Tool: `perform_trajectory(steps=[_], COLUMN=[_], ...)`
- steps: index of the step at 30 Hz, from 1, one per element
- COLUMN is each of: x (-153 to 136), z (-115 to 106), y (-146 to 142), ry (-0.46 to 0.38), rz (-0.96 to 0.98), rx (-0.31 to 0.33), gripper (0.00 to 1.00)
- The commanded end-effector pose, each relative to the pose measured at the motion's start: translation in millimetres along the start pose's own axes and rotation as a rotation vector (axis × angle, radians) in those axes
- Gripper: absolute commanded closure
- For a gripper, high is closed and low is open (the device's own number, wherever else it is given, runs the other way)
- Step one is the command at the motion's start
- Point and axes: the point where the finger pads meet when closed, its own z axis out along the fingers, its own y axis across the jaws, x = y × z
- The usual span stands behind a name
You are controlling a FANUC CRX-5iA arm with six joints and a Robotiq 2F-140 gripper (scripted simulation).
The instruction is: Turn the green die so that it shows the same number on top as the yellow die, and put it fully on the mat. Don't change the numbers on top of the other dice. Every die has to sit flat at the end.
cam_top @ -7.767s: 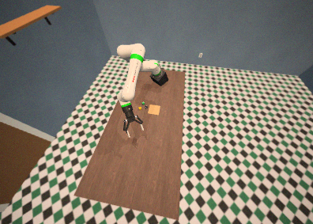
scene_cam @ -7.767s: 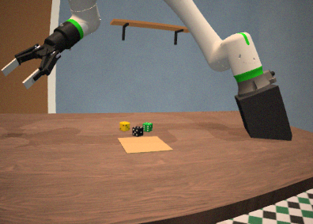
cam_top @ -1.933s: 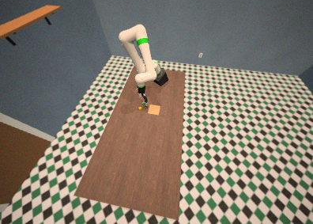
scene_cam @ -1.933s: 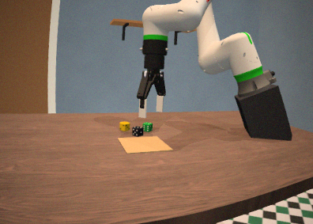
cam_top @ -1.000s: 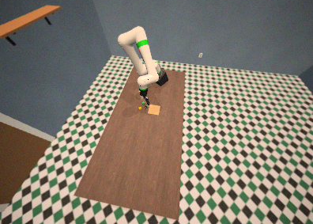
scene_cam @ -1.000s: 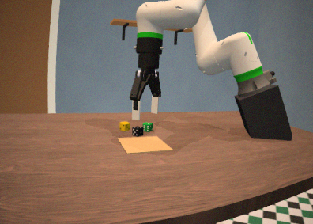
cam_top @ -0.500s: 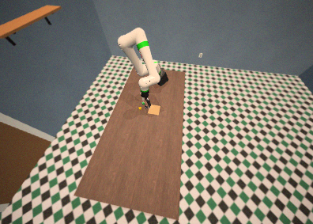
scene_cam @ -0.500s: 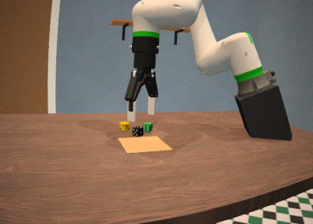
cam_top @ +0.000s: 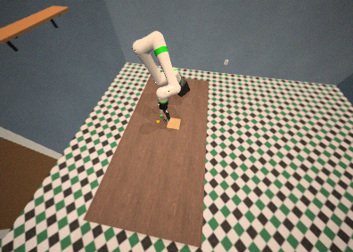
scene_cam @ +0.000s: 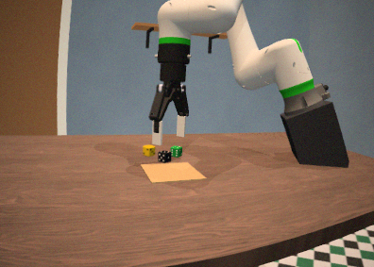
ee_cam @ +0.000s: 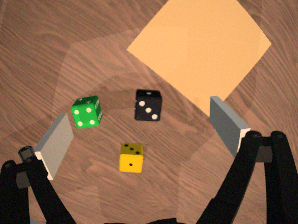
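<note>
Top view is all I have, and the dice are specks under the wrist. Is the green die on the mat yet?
Observer: No. In the wrist view the green die sits on bare wood, apart from the mat.
Operator: Anything between it and the mat?
Observer: The black die lies between them, just off the mat's edge. The yellow die sits apart from both.
Operator: Is the gripper holding anything?
Observer: No. The gripper is wide open and empty. In the exterior view its fingertips hang above the dice.
</note>
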Motion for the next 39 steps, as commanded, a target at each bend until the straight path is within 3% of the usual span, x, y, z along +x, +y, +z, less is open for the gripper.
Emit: perform_trajectory(steps=[1, 24, 39], x=[-0.1, -0.1, -0.1], z=[-0.1, -5.5, -82.2], y=[0.2, 0.2, 0.2], ry=[0.000, 0.000, 0.000], rz=[0.000, 0.000, 0.000], rx=[0.000, 0.000, 0.000], gripper=[0.00, 0.00, 0.00])
